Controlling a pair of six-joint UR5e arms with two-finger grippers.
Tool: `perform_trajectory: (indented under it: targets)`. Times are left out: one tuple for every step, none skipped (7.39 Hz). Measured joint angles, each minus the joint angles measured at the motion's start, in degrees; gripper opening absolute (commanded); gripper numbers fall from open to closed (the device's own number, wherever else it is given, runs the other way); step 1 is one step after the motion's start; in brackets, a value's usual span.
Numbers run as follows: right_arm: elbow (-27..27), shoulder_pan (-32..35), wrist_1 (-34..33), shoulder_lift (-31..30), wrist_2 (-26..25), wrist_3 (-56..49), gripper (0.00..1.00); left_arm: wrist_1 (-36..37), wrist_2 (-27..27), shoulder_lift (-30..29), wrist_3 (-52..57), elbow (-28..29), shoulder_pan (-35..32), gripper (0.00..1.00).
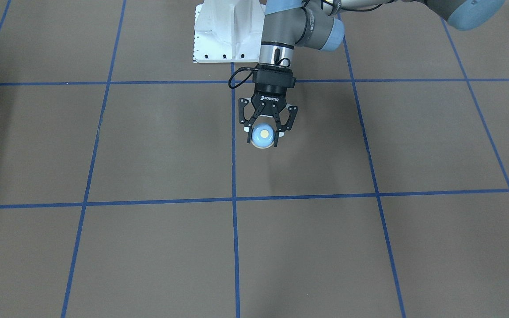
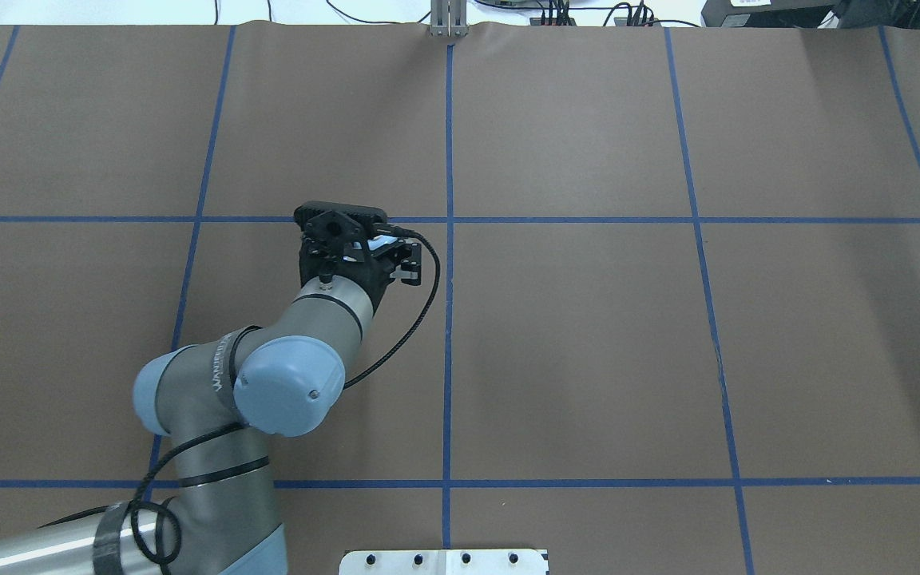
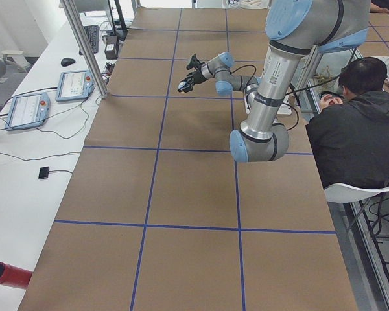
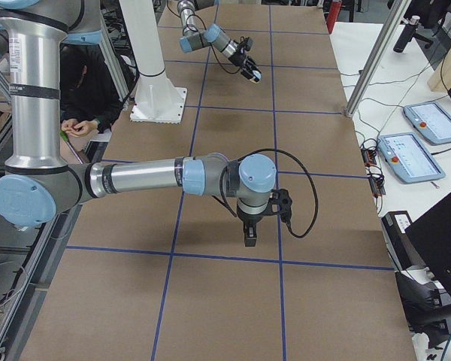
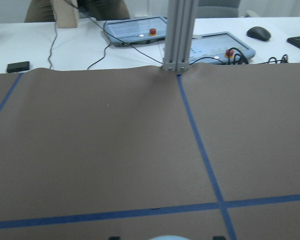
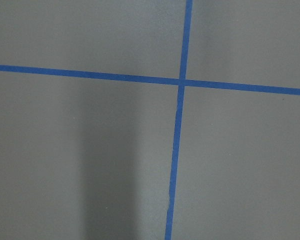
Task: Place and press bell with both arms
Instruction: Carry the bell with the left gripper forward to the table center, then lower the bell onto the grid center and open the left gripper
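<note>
The white bolted pedestal (image 1: 226,33) stands at the robot's edge of the brown paper-covered table (image 1: 104,247). In front of it, just to the robot's left of the blue tape line (image 1: 234,176) running out from its middle, the small light-blue dome-shaped desk bell (image 1: 263,135) sits between the jaws of the black two-finger left gripper (image 1: 263,134). Straight across from the pedestal, at the table's far edge, stands a silver aluminium post (image 5: 179,35). The black right gripper (image 4: 249,239) hangs well off to the robot's right of the pedestal.

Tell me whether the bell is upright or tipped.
Tipped. The front-facing view looks down on the bell with its cream button facing the camera, the left hand shut on its sides.
</note>
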Motion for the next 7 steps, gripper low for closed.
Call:
perform_trajectory:
  targets:
    - [0.1, 0.0, 0.0, 0.0, 0.3, 0.0, 1.00, -5.8, -0.2, -3.4, 1.2, 7.0, -0.4, 0.00]
    - [0.2, 0.0, 0.0, 0.0, 0.5, 0.0, 1.00, -10.8, -0.3, -6.5, 1.7, 14.0, -1.1, 0.00]
    - [0.3, 0.0, 0.0, 0.0, 0.5, 0.0, 1.00, -14.9, -0.8, -9.0, 1.8, 19.9, -2.0, 0.00]
    - [0.4, 0.0, 0.0, 0.0, 0.6, 0.0, 1.00, -17.9, -2.4, -11.0, 2.7, 24.3, -3.1, 0.00]
    - [0.5, 0.0, 0.0, 0.0, 0.8, 0.0, 1.00, -19.5, -4.0, -12.7, 4.1, 27.3, -3.9, 0.00]
    - [0.5, 0.0, 0.0, 0.0, 0.8, 0.0, 1.00, -20.5, -4.8, -13.9, 4.9, 29.5, -4.3, 0.00]
    - [0.6, 0.0, 0.0, 0.0, 0.9, 0.0, 1.00, -21.8, -5.1, -14.8, 5.3, 31.7, -4.4, 0.00]
